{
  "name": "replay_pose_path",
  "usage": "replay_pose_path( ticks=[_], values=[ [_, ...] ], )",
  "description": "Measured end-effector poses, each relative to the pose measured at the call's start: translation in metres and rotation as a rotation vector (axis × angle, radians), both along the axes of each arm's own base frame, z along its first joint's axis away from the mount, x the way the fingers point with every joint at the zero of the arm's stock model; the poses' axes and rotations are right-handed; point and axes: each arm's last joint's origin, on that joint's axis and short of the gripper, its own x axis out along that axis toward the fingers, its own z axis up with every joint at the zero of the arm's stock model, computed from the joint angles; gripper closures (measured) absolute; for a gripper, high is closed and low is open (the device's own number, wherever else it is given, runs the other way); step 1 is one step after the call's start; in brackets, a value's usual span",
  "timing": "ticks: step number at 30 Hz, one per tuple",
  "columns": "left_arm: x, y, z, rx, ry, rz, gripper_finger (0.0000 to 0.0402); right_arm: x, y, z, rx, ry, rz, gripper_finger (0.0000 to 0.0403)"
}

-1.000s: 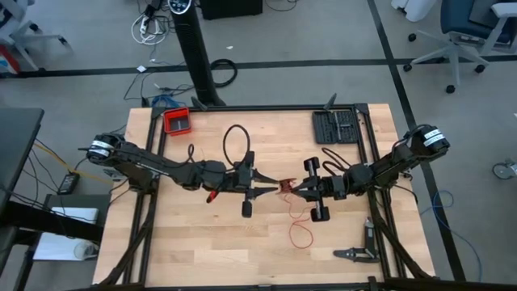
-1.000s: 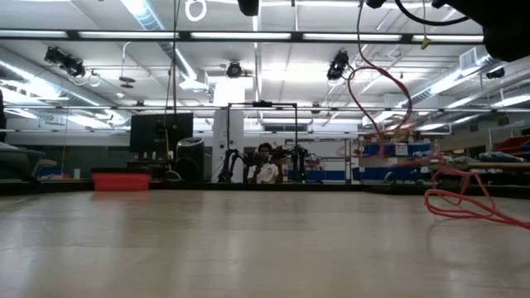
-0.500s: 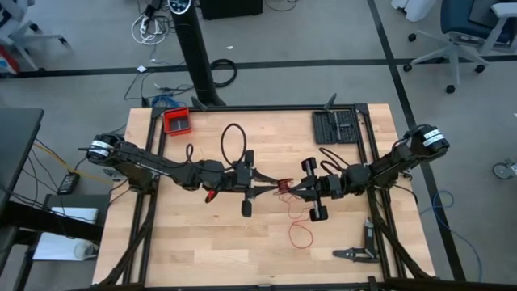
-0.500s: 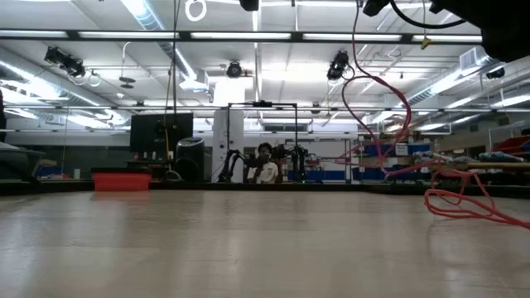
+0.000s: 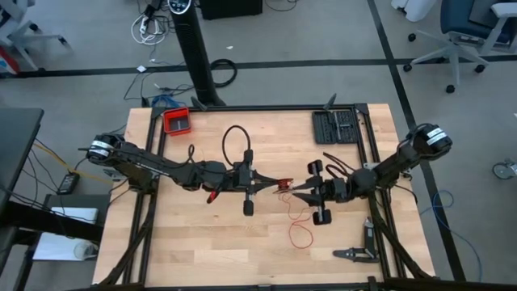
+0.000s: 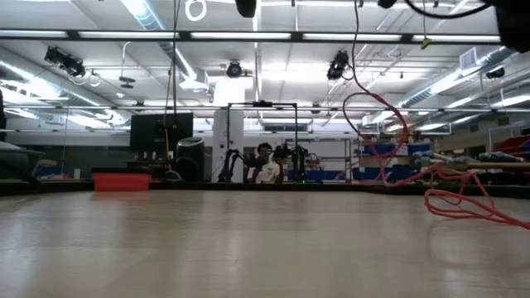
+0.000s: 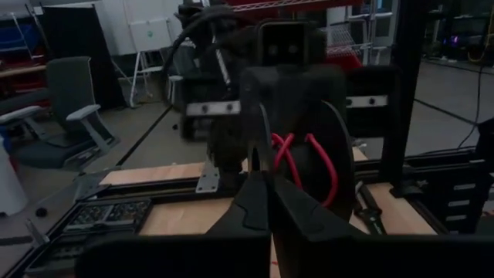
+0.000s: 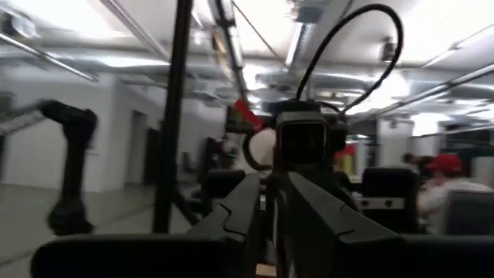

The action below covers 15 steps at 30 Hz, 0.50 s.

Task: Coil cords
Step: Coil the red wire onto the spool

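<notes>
The thin red cord shows as a tiny bundle (image 5: 284, 184) held in the air over the middle of the table. A strand hangs from there down to a loose loop (image 5: 300, 235) that lies on the wood. My left gripper (image 5: 278, 185) comes from the left and is shut on the bundle, whose loops (image 7: 304, 159) stand up past its fingertips. My right gripper (image 5: 293, 192) faces it from the right with its fingers a little apart, its tips just beside the bundle. In the low view the strand (image 6: 358, 50) hangs from above and curls into a loop (image 6: 377, 120). My left gripper pinches the red bundle's lower part (image 7: 272, 151) between its two fingertips. The fingers are level and come from the table's left. The bundle is lifted clear of the table, its loops upright past the tips. My right gripper: I cannot tell whether it touches the strand.
A thicker black cable loop (image 5: 234, 142) lies behind the left gripper. A red tray (image 5: 176, 121) stands at the far left, a black tool case (image 5: 336, 127) at the far right, and a hand tool (image 5: 355, 253) at the near right. The red cord's loose loop lies on the table (image 6: 460, 204).
My right gripper has opened a little. The hanging strand has swung and curled into a tighter loop.
</notes>
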Motion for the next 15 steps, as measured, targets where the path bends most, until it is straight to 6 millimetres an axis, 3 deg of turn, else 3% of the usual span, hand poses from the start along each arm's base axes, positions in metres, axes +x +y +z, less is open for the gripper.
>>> replay_pose_path(
  ticks=[8,15],
  values=[
    [0.000,0.001,-0.001,0.002,0.009,0.032,0.0401,-0.019,0.027,-0.008,0.002,0.186,-0.369,0.0345],
    [0.000,0.002,0.000,0.001,0.004,0.048,0.0401,-0.020,0.029,-0.015,0.057,0.256,-0.428,0.0346]
  ],
)
